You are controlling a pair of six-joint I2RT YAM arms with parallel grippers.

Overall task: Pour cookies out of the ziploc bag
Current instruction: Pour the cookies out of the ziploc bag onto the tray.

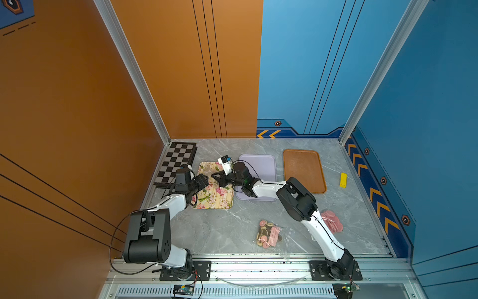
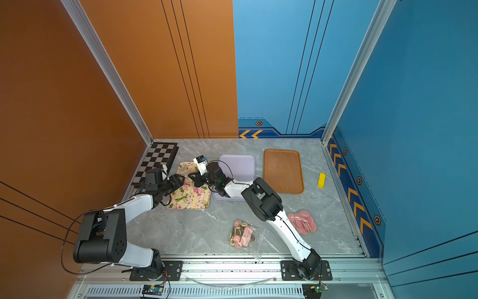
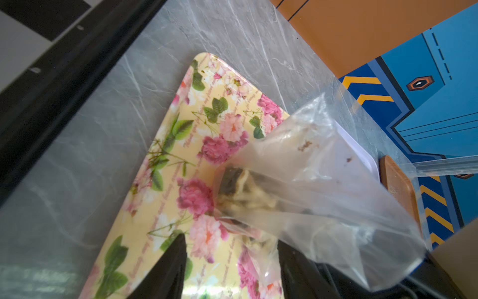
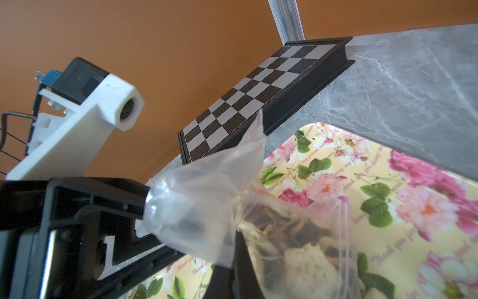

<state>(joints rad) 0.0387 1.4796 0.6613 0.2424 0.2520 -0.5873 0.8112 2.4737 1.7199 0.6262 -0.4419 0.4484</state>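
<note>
Closed right gripper point(image 1: 216, 177) pinches the clear plastic ziploc bag point(image 3: 310, 186) above the yellow floral tray point(image 1: 214, 199), with the left gripper point(image 1: 205, 179) just to its left, hold unclear.

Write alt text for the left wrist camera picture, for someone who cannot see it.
A clear ziploc bag with a clump of tan and dark cookies inside hangs above a yellow floral tray on a grey marble table. The left claw has its black fingers apart on either side of the bag's near end. A chessboard edge shows nearby.
</note>
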